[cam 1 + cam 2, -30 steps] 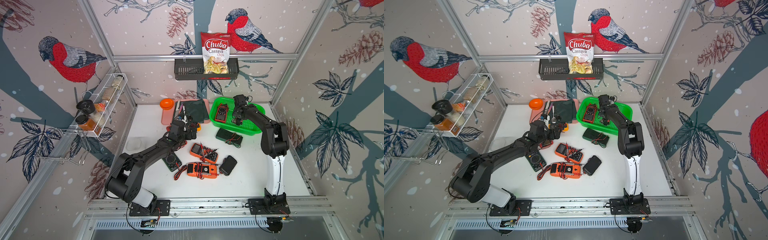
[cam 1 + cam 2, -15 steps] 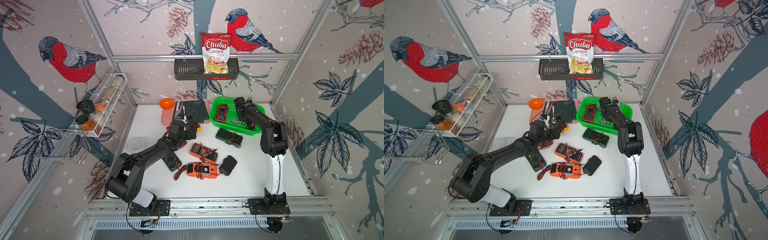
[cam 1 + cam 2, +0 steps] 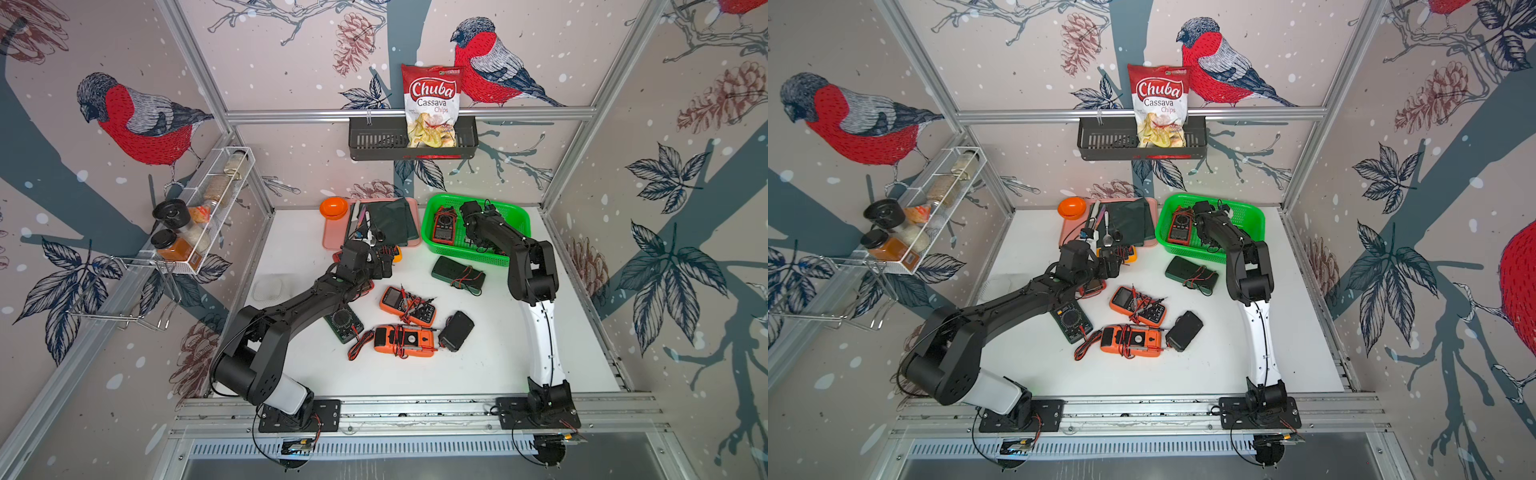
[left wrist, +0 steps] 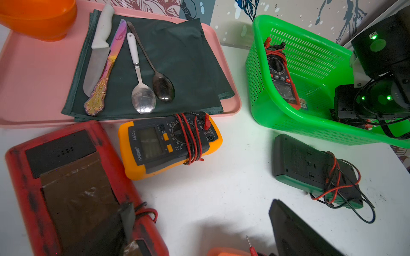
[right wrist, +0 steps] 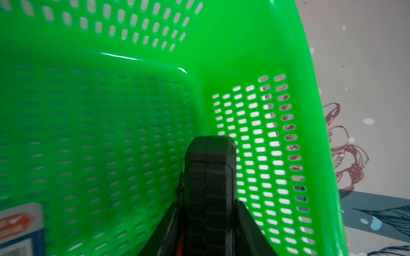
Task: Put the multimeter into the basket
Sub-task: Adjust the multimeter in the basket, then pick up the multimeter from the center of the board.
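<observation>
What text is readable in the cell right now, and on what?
"Chuba Cassava Chips": chips bag in the black rack.
"ANENG" and "A830L": yellow multimeter.
Its other markings, and those on the red multimeter in the basket: too small to read.

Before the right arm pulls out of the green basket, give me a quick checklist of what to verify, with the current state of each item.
1. Dark multimeter inside the basket: ok, it is within the walls, beside a perforated side.
2. Right gripper has let go of it: cannot tell. It sits between the jaws, but contact is unclear.
3. Red multimeter in the basket is clear of the drop spot: ok, it lies apart.
4. Left gripper open and empty: ok.
5. Yellow multimeter free for a next pick: ok, it lies uncovered on the table in front of the left gripper.
</observation>
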Tool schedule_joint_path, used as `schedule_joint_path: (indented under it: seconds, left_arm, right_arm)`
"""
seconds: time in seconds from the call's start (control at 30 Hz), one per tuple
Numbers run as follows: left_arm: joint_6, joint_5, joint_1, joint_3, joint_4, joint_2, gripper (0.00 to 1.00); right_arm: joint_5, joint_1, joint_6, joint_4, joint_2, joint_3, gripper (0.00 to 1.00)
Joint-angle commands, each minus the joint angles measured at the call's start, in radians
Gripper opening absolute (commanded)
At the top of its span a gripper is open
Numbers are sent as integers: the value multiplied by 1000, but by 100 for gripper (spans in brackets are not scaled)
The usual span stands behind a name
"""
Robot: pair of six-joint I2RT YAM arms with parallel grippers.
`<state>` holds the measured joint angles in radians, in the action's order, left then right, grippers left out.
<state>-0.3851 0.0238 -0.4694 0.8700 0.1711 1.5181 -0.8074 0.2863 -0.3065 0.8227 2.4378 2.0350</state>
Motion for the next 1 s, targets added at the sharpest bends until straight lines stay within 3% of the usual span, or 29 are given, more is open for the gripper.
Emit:
schedule_joint_path:
  seconds: [0.0, 0.23, 0.43, 0.7, 0.97]
  left_arm:
    - [5, 1, 3, 14, 7, -1, 98]
    - [8, 2, 3, 26, -3, -5, 99]
    - [11, 15, 4, 22, -8, -22, 98]
    - [1, 39, 3, 1, -30, -51, 98]
    - [-31, 84, 8, -38, -77, -83, 98]
  right_arm:
    - [178, 19, 24, 15, 7, 41, 58]
    - [230, 29, 35, 19, -72, 91, 77]
    - [290, 36, 34, -34, -215, 0, 87]
    - [442, 103, -14, -262, -535, -388, 90]
    - [460, 324, -48, -385, -785, -761, 98]
